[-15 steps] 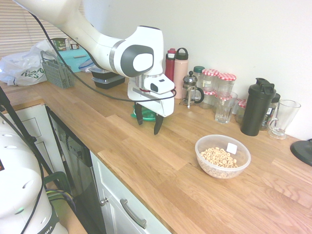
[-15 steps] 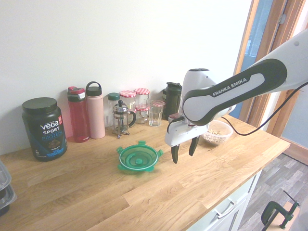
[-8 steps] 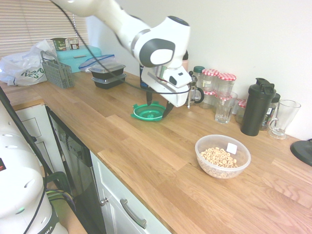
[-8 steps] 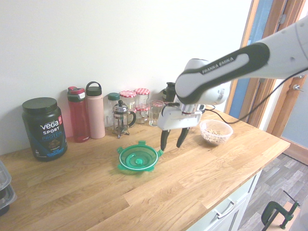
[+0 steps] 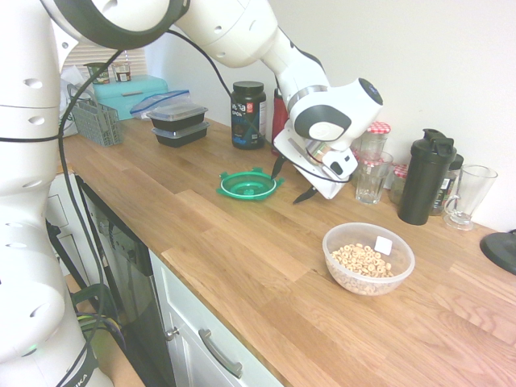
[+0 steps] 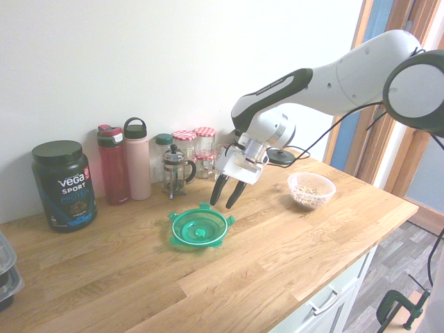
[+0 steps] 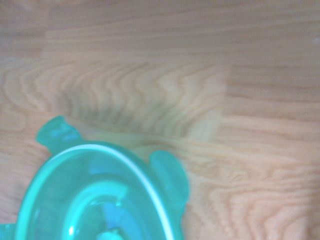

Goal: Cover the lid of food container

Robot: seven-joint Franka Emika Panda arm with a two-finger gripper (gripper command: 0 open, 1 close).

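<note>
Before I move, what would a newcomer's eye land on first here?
The bright green lid, lying on the wooden counter with its tabs spread. Then the white arm, its open gripper hanging beside the lid, and the clear bowl of cereal nearer the counter's edge.

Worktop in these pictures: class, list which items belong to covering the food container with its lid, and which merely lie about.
For the job:
- green lid
- bowl of cereal rings
- end effector, open

Lying about:
- black protein tub
- pink bottle
- French press
- black shaker
- glass mug
</note>
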